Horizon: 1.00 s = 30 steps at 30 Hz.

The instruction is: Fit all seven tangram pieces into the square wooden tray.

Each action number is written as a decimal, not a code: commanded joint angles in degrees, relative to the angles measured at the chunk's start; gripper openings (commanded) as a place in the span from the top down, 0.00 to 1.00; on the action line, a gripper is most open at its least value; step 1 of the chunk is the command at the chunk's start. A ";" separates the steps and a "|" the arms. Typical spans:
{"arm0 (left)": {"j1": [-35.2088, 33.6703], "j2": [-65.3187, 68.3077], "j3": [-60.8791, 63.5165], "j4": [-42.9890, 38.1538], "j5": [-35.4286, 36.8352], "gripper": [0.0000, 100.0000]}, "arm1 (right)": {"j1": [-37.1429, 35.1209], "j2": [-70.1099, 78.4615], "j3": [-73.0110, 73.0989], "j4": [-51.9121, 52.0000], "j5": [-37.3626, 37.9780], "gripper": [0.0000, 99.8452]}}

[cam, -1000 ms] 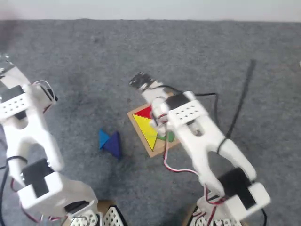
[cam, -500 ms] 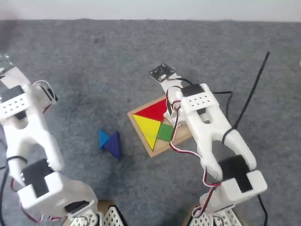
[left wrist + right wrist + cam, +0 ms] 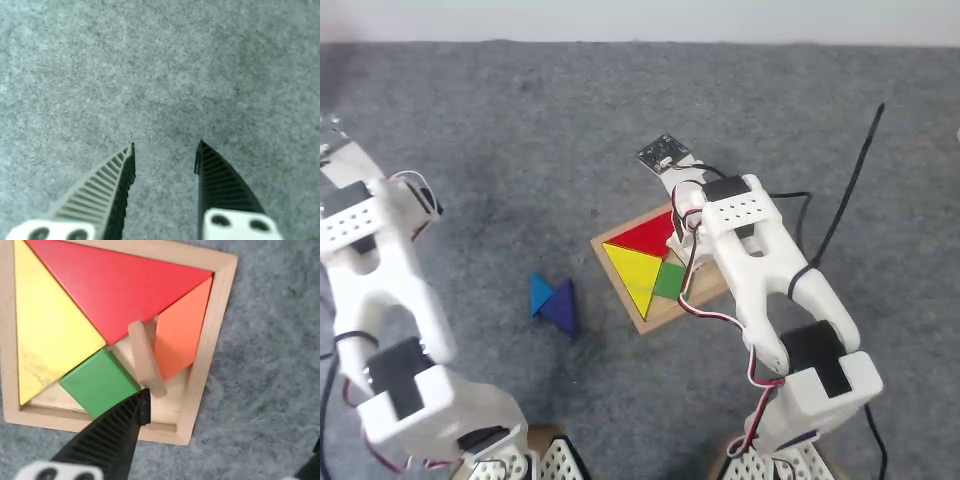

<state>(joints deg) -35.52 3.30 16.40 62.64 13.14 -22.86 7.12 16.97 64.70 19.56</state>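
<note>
The right gripper (image 3: 227,425) stands wide open with nothing in it; the tip of its ribbed black finger (image 3: 120,430) sits at one end of a pale unpainted wooden piece (image 3: 145,360), though whether it touches I cannot tell; that piece lies askew, not seated flat, inside the square wooden tray (image 3: 220,315), wedged between the large red triangle (image 3: 120,290), the orange piece (image 3: 182,330) and the green square (image 3: 100,382); a large yellow triangle (image 3: 47,325) lies flat, edge to edge with the red one; in the high view the tray sits turned like a diamond at the centre of the frame on the grey carpet (image 3: 520,130), and the right arm (image 3: 760,270) comes from the lower right to cover its right corner; left of the tray and apart from it, a light blue triangle (image 3: 540,293) and a dark blue piece (image 3: 562,308) touch each other on the carpet; the left gripper (image 3: 166,145) hangs open and empty over the carpet.
</note>
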 commanded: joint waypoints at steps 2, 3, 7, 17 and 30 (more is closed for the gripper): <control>0.35 -0.97 -0.31 0.00 -0.26 0.80 | 0.92 -5.49 -3.43 1.01 0.35 0.49; 0.35 -0.97 -0.31 0.00 -0.26 0.80 | 0.92 -6.90 -3.43 1.63 0.53 0.49; 0.35 -1.05 -0.31 0.00 -0.26 0.80 | 1.54 -10.33 -3.43 2.24 0.70 0.49; 0.35 -1.14 -0.31 0.18 -0.26 0.80 | 3.30 0.13 -10.37 -2.15 1.76 0.49; 0.35 -1.14 -0.40 0.00 -0.18 0.80 | 0.22 8.40 -18.11 8.31 1.41 0.49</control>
<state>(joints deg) -35.52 3.30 16.40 62.64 13.14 -20.92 17.32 1.85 71.21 20.70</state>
